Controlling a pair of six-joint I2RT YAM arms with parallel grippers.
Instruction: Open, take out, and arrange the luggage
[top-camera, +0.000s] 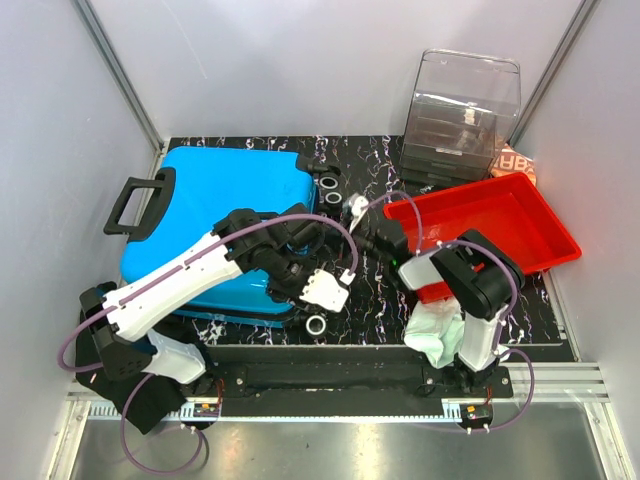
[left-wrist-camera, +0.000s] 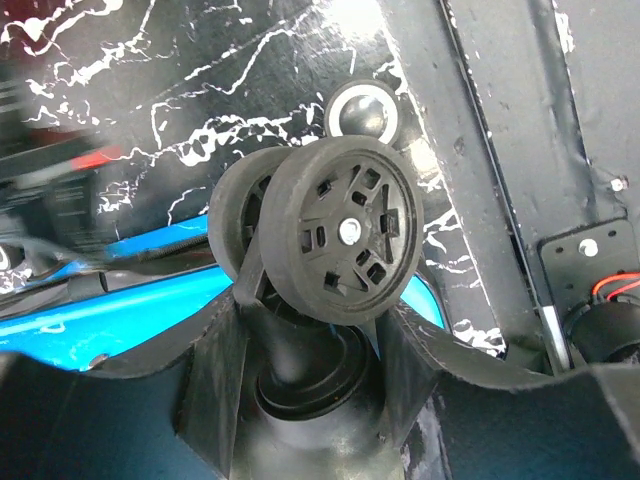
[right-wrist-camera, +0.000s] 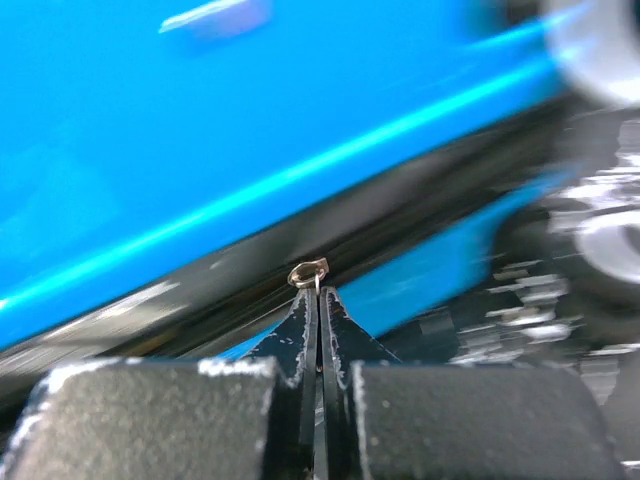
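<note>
The bright blue luggage (top-camera: 215, 200) lies flat on the left of the black marbled mat, its black handle (top-camera: 140, 205) pointing left. My left gripper (top-camera: 298, 285) reaches over its near right corner. In the left wrist view its fingers (left-wrist-camera: 215, 350) clamp the black caster mount under a twin wheel (left-wrist-camera: 345, 230), and the blue shell (left-wrist-camera: 100, 320) shows to the left. My right gripper (top-camera: 350, 243) is at the case's right side. In the right wrist view it (right-wrist-camera: 318, 290) is shut on the metal zipper pull (right-wrist-camera: 308, 272) at the dark seam of the luggage (right-wrist-camera: 200, 130).
A red tray (top-camera: 520, 215) sits at the right, behind the right arm. A clear plastic drawer box (top-camera: 462, 115) stands at the back right. A white-green bundle (top-camera: 435, 335) lies by the right arm's base. Grey walls close in on both sides.
</note>
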